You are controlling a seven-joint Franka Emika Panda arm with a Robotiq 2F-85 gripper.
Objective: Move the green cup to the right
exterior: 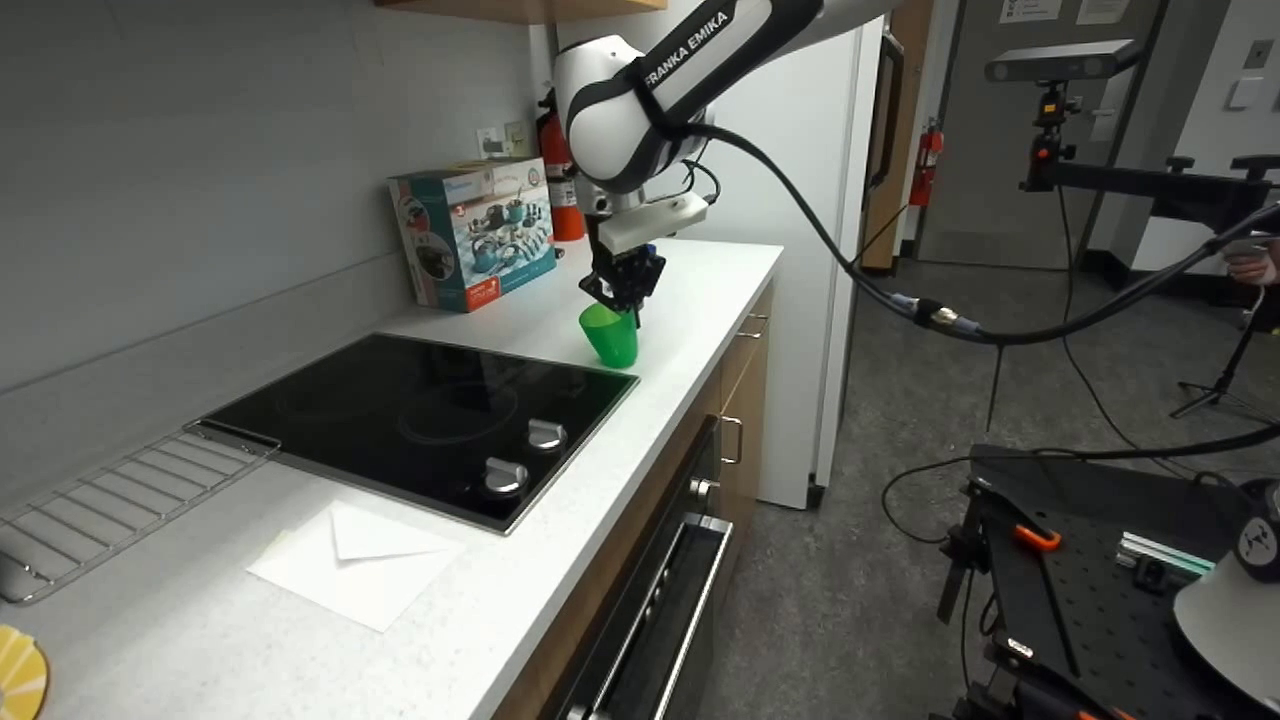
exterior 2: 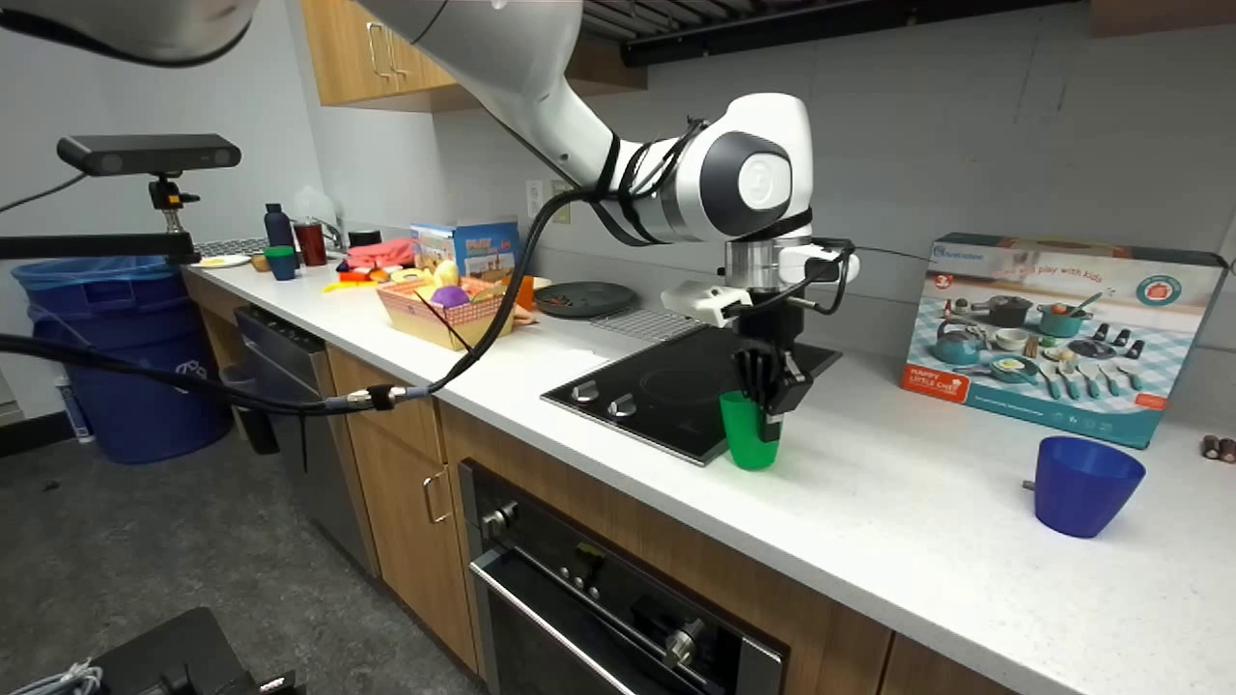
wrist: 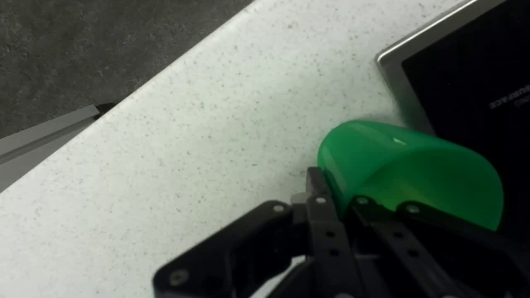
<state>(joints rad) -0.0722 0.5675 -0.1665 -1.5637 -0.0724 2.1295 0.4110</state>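
Note:
The green cup (exterior: 608, 340) is at the cooktop's corner, near the counter's front edge; it also shows in an exterior view (exterior 2: 742, 434). It leans, with its rim tipped towards the cooktop. In the wrist view the cup (wrist: 356, 149) lies with its mouth to the right. My gripper (wrist: 340, 198) is shut on the cup's wall, one finger outside and the other over the rim side, its tip hidden. The gripper also shows above the cup in both exterior views (exterior: 630, 308) (exterior 2: 772, 410). I cannot tell whether the cup's base touches the counter.
The black cooktop (exterior: 400, 420) lies right beside the cup. A dark blue cup (exterior 2: 1086, 487) stands farther along the counter (exterior 2: 898, 502). A toy cookware box (exterior 2: 1057, 333) stands against the wall. A basket of toy food (exterior 2: 435, 319) is beyond the cooktop.

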